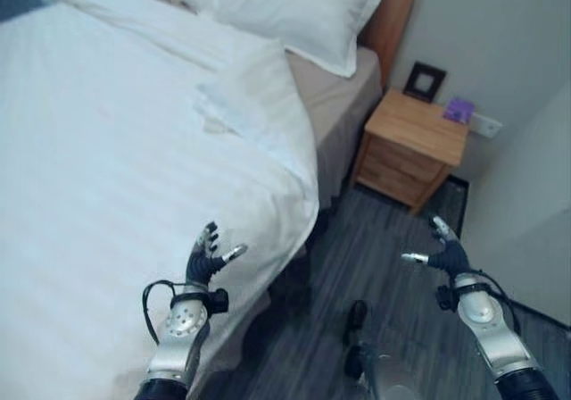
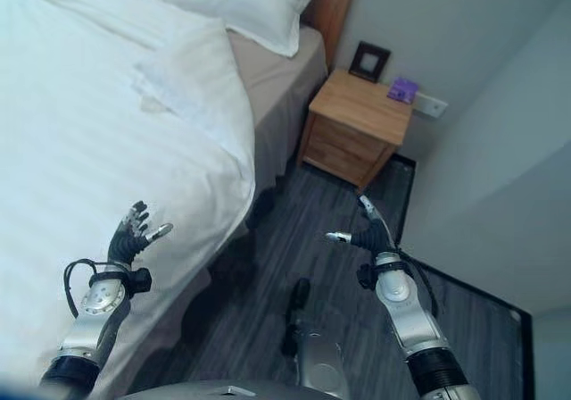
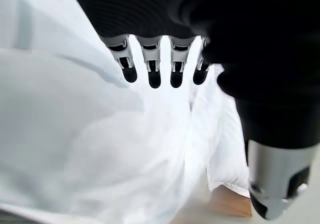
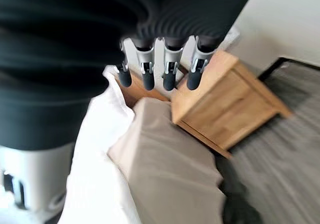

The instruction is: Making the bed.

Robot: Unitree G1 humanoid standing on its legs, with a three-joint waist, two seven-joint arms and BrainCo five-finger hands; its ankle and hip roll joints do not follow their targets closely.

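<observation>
The bed is judged approx. half made. The white striped duvet (image 1: 116,177) is spread over most of the mattress and hangs over the near side edge, but its top corner is folded back into a crumpled flap (image 1: 245,105) near the head end. Beside this flap a strip of the beige fitted sheet (image 1: 335,92) is left uncovered, between the duvet and the wooden headboard (image 1: 393,20). The large white pillow (image 1: 299,12) is placed at the head end, partly over the sheet, and it seems not yet squared.

The left hand (image 1: 207,255) is held above the duvet edge w/ fingers spread and relaxed; nothing is gripped by it. The right hand (image 1: 443,253) is held over the dark grey wood-pattern floor (image 1: 375,266), well apart from the bed, also w/ fingers straight and nothing held.

What is probably left: the folded corner is to be pulled up and flattened, the bare sheet covered, the pillow straightened. The small wooden nightstand (image 1: 412,145) beside the bed is not part of the work.
</observation>
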